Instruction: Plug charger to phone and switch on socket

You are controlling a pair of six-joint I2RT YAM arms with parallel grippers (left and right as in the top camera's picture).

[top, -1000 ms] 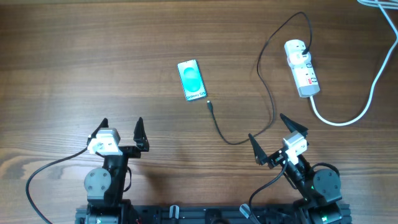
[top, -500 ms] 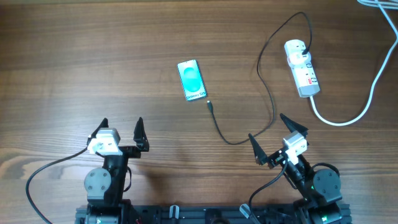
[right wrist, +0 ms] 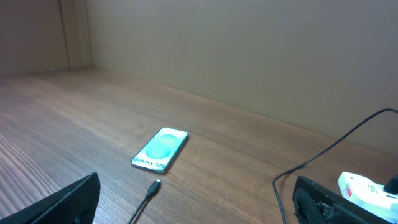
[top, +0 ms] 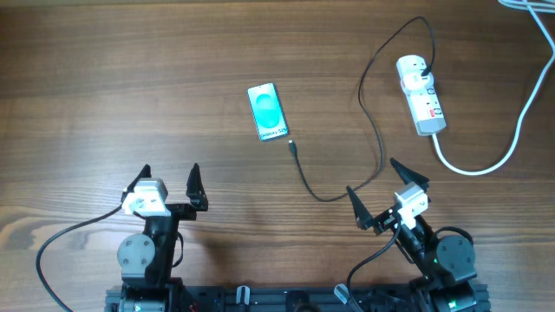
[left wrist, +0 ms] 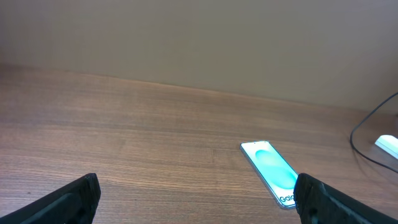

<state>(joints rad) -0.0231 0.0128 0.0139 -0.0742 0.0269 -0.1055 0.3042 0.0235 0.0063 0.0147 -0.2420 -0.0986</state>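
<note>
Task looked unstarted: the left gripper (top: 169, 170) and right gripper (top: 371, 176), low in frame, gaped wide and empty, the charger tip (top: 293, 147) lay unplugged just below the central phone (top: 267, 111), and the socket (top: 421, 95) sat untouched upper right.

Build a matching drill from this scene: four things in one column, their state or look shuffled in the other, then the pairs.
1 phone
2 charger plug tip
3 socket
4 left gripper

A jaws open, holding nothing
B white with red switch marks
C screen lit teal
D lying loose, just short of the phone

Pairs: 1-C, 2-D, 3-B, 4-A
</note>
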